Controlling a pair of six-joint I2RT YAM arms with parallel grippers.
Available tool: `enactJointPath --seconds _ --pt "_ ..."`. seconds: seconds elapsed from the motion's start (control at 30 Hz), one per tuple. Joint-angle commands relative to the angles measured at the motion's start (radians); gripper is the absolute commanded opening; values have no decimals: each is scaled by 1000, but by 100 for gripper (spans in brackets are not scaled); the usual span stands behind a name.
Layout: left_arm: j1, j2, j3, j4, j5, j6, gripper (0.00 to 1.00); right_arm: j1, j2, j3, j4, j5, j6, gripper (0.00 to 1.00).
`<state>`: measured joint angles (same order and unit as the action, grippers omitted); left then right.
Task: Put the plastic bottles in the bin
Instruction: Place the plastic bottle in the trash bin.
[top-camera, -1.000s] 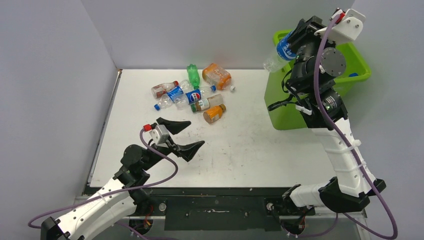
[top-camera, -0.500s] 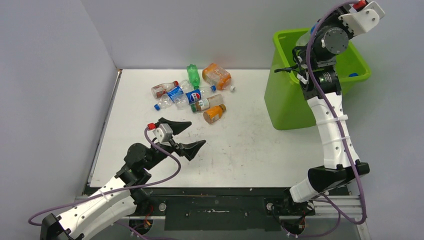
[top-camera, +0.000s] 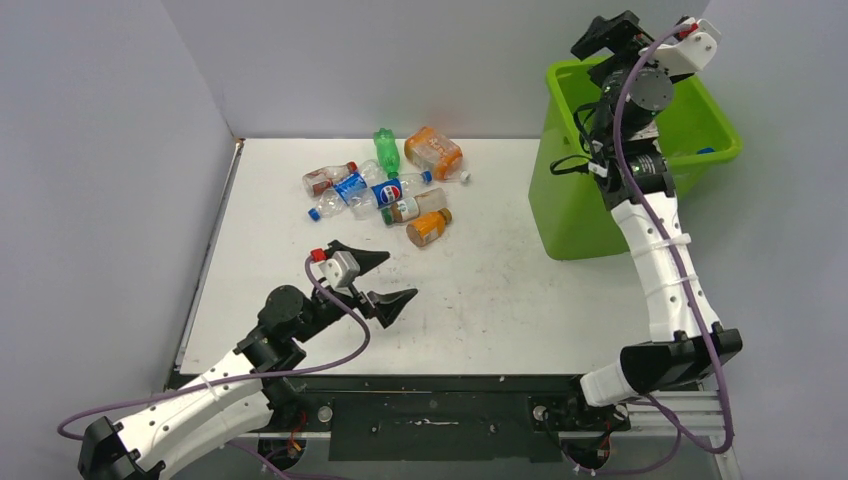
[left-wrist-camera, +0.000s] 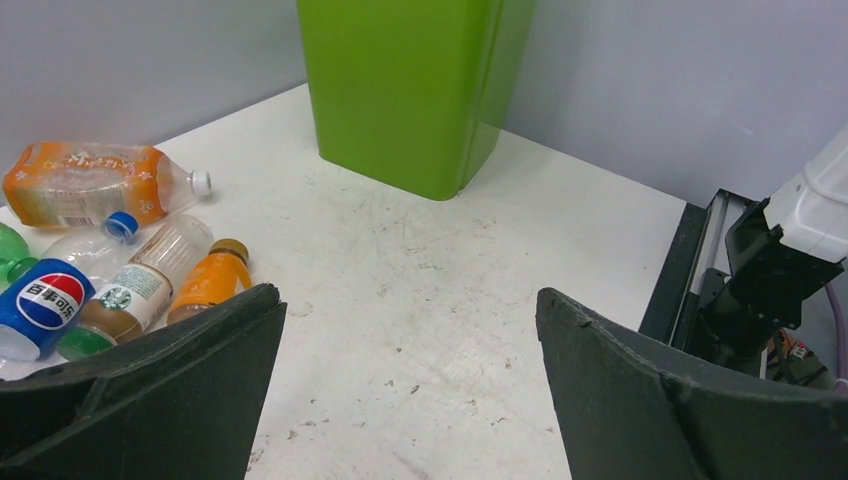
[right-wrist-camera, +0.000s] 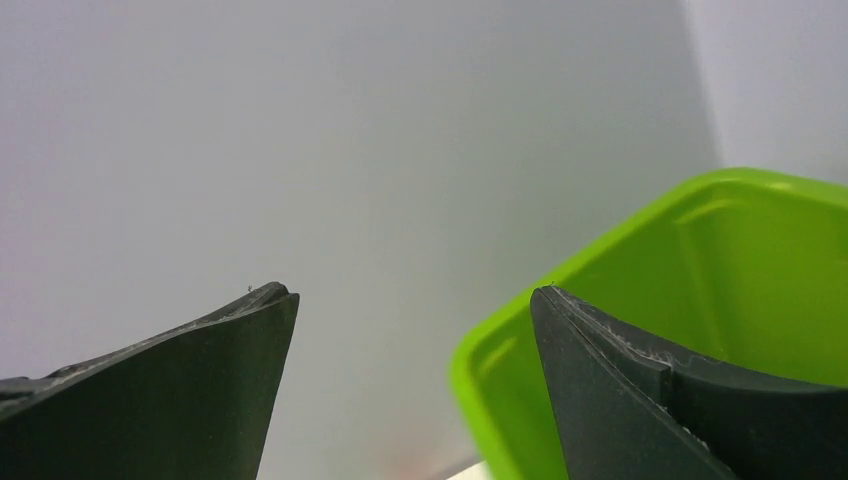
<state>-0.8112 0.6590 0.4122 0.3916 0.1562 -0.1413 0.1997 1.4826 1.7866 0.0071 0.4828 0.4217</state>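
We looked down on a white table (top-camera: 500, 290) with a loose cluster of plastic bottles (top-camera: 385, 188) lying flat near its far side. The lime-green bin (top-camera: 565, 215) stood at the far right corner, well apart from them.

The left gripper (top-camera: 398, 275) hovered well above the table, just short of the cluster, its jaws spread wide and holding nothing. The closest piece to it was a small orange bottle (top-camera: 428, 227). From the left wrist camera that bottle (left-wrist-camera: 205, 280) lay ahead and to the left of the open jaws, not between them, with its long axis slanting and its cap pointing toward the bin (left-wrist-camera: 410, 90). A blue Pepsi bottle (left-wrist-camera: 40, 300) and a larger orange-labelled bottle (left-wrist-camera: 85, 185) lay further left.

The right gripper (top-camera: 605, 35) was raised high over the bin's far left corner, by far the farther arm from the cluster. Its wrist camera showed its jaws (right-wrist-camera: 412, 295) wide apart and empty, with only the grey wall (right-wrist-camera: 350, 150) and the bin's rim (right-wrist-camera: 480, 365) between them.

We judged the next pickup belonged to the left arm, which would need to swing left and forward.
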Motion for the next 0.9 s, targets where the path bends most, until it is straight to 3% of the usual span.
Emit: enactJointPath --seconds 0.0,0.27,0.47,0.7,0.87 --pt "-6 -19 57 8 -42 -2 96 124 -150 -2 93 -253 12 90" --pt "-6 5 106 -78 -141 -38 96 204 -436 -478 143 -686 52 90" --pt "-5 24 143 -173 -318 -31 96 263 -674 -919 122 -663 25 90" --pt "21 200 241 -343 -514 -21 96 304 -723 -1147 93 -691 67 90" --pt "102 405 342 -469 -448 -139 96 325 -749 -1268 92 -641 111 90"
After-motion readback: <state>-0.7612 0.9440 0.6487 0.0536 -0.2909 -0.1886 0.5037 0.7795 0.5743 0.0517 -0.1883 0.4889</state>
